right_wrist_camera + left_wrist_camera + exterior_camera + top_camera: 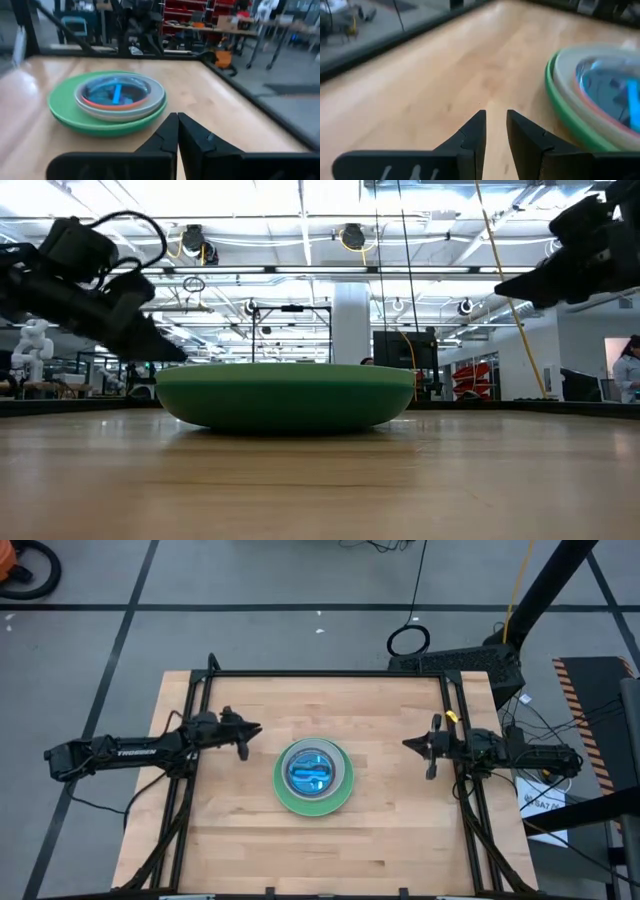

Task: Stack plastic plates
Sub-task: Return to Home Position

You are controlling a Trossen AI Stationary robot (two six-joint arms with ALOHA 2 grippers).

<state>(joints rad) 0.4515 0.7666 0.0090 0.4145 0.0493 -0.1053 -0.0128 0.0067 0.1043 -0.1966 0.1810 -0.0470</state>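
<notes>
Plastic plates nested mid-frame on table, big green lowest for steadiness. Left gripper fingers slightly apart, right gripper fingers together. I judge both clear, the left one still moving.

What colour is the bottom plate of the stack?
Green. The bottom plate shows best in the right wrist view.

In the low view only the side of the large green plate shows, and its rim hides every plate nested above it. In the left wrist view the stack is blurred and cut off at 3 o'clock. From above, the plates cover one another down to thin rims, so they cannot be counted.
</notes>
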